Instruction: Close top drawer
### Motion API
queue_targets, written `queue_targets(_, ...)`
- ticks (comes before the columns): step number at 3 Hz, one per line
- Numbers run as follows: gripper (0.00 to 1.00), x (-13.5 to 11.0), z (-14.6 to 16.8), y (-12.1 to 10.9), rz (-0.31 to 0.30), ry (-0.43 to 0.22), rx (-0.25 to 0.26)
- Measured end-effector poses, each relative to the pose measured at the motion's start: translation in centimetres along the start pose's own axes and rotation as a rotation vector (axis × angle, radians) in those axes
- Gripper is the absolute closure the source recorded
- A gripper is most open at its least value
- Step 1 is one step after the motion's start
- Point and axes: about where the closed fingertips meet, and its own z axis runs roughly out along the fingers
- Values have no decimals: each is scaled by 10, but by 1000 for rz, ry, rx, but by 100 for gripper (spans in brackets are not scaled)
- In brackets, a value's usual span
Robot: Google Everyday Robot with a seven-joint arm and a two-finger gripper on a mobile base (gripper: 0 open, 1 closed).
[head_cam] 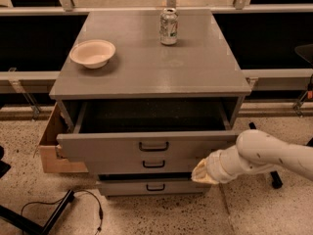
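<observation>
Our gripper (pixel 205 171) is at the near right of the cabinet, low, just at the right end of the drawer fronts. We cannot tell if it is open or closed, because only its pale tip shows at the end of the white arm (pixel 266 153). The tip seems to lie against or very close to the fronts, a little below the top drawer (pixel 122 147), but we cannot say surely that it touches.

The top drawer is pulled out toward us. Its dark inside shows under the grey cabinet top (pixel 156 72), and its wide front with the small handle (pixel 153 146) stands nearer to us than the cabinet frame. The second drawer front (pixel 117 165) sits just under it.

We judge that the step in hand is the push, and it is not finished. To do it well, we should have the contact on the flat front of the top drawer itself, not on the lower front. A point more to the left, nearer the handle, would be better, since a push at the right end may turn the drawer and jam it. We should push straight to the far side, slowly and evenly, so that the can (pixel 168 26) and the bowl (pixel 93 53) on top are not shaken.
</observation>
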Motion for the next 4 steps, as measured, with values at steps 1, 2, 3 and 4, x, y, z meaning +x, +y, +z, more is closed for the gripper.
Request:
queue_targets(1, 100, 11, -6, -50, -19, -3, 14)
queue_targets(2, 100, 10, -7, -53, -22, -4, 18)
queue_targets(3, 100, 1, -23, -74, -62, -1, 76)
queue_targets(4, 100, -9, -39, -101, -103, 7, 127)
